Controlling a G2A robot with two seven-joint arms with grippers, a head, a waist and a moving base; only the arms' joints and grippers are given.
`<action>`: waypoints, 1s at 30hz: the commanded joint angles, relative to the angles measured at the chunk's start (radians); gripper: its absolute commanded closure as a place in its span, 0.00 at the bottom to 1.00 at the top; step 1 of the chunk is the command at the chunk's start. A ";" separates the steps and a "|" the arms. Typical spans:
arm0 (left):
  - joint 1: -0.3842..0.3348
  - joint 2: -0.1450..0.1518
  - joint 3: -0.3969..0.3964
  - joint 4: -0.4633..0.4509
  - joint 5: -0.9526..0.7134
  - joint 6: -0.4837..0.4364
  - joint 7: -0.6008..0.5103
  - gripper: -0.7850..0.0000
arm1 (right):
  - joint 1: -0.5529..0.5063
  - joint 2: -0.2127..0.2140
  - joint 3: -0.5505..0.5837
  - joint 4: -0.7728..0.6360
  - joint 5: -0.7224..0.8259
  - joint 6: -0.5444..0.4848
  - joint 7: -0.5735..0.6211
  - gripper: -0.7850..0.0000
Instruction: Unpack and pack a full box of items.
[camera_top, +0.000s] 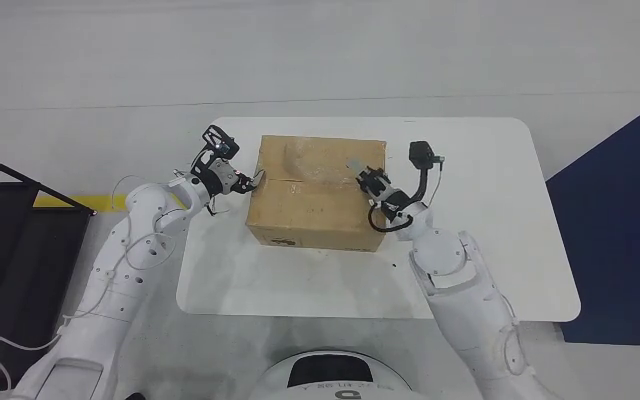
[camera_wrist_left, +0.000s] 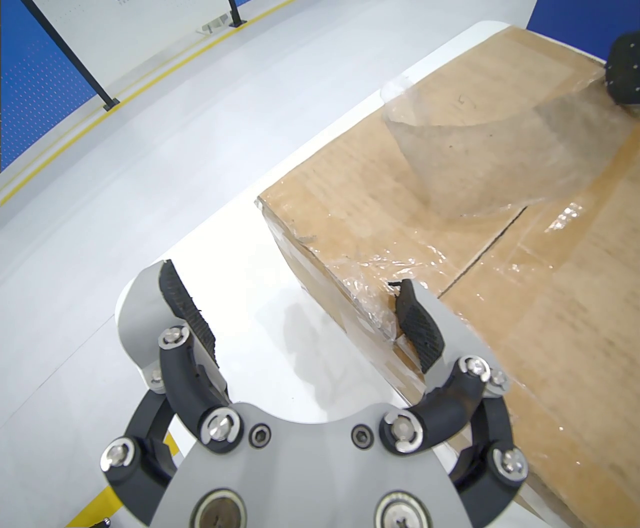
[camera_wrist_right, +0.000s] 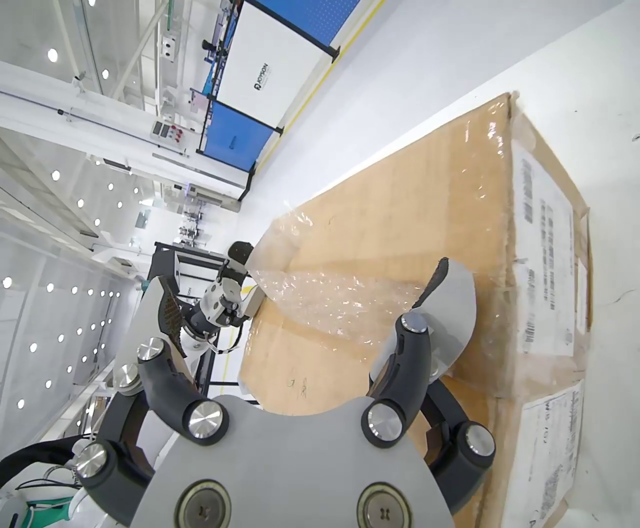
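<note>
Just against the box, left hand wide; right hand over its top, likewise wide.

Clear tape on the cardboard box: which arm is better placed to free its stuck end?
Left, probably. The left gripper has jaws open at the end edge of the cardboard box, one finger touching the crumpled tape stuck there. The right gripper, jaws open, sits over the top by the lifted strip.
</note>
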 joint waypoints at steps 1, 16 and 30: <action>0.000 0.000 0.000 0.000 0.000 0.000 0.000 0.00 | 0.010 -0.001 -0.016 0.005 -0.005 0.003 0.014 0.00; 0.000 0.000 0.000 0.000 0.000 0.000 0.000 0.00 | 0.064 -0.010 -0.059 0.059 0.108 -0.033 0.050 0.00; 0.000 0.000 0.000 0.000 0.000 0.000 0.000 0.00 | 0.106 -0.020 -0.114 0.076 0.098 -0.007 0.040 0.00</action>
